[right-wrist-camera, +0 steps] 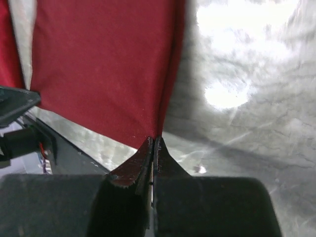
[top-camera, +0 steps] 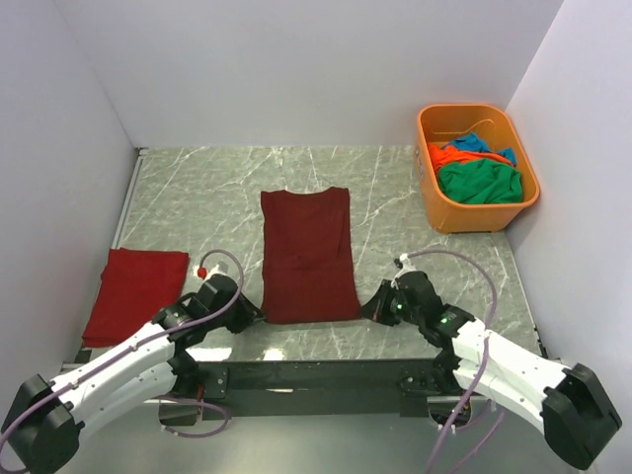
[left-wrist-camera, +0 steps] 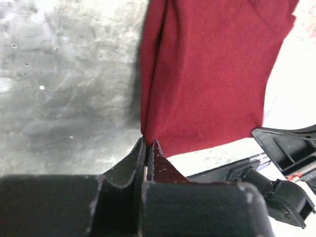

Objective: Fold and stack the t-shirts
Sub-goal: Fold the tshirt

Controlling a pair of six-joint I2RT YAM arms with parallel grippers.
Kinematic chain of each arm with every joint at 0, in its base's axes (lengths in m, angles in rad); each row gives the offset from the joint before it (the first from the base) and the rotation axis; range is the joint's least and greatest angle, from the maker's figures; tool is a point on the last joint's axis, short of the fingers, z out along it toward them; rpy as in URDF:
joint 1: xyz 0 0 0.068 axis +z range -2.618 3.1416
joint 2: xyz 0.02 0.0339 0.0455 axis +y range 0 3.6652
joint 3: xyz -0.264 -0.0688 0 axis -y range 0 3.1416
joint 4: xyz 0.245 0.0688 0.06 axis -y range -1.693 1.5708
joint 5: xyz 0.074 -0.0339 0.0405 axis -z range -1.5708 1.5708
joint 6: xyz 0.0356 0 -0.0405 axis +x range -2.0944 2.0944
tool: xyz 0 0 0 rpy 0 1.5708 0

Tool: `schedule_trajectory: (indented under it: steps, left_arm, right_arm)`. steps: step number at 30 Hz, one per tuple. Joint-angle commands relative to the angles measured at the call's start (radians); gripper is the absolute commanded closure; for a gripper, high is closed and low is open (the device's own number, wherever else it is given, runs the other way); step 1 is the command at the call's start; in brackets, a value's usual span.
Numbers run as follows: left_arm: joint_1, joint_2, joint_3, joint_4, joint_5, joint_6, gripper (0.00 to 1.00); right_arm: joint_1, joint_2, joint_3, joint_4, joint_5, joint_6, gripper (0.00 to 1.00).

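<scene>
Two grippers meet the near edge of the one maroon t-shirt (top-camera: 308, 255), which lies flat as a long folded strip on the marble table (top-camera: 197, 188). The left gripper (left-wrist-camera: 147, 147) is pinched tight on the shirt's near left corner, jaws closed to a sliver with cloth between them. The right gripper (right-wrist-camera: 154, 144) clamps the near right corner the same way. Left of the maroon t-shirt lies one folded red t-shirt (top-camera: 135, 293). Far right of it stands one orange tub (top-camera: 464, 219) holding three bundled shirts: a green t-shirt (top-camera: 481, 183), an orange t-shirt (top-camera: 449, 156) and a blue t-shirt (top-camera: 482, 144).
</scene>
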Motion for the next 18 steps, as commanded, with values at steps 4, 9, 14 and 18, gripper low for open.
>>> schedule_trajectory:
  steps: [4, 9, 14, 18]
  left_arm:
    - [0.0, 0.058, 0.156, -0.056, -0.063, 0.033, 0.99]
    - [0.037, 0.159, 0.278, -0.041, -0.057, 0.094, 0.99]
    - [0.126, 0.251, 0.384, -0.001, 0.018, 0.165, 0.99]
    - [0.218, 0.389, 0.496, 0.039, 0.097, 0.239, 0.99]
  right_arm:
    - [0.004, -0.016, 0.19, -0.175, 0.123, -0.068, 1.0]
    - [-0.004, 0.079, 0.306, -0.181, 0.139, -0.107, 1.0]
    - [-0.062, 0.165, 0.42, -0.18, 0.129, -0.157, 1.0]
    - [-0.119, 0.287, 0.545, -0.178, 0.104, -0.196, 1.0]
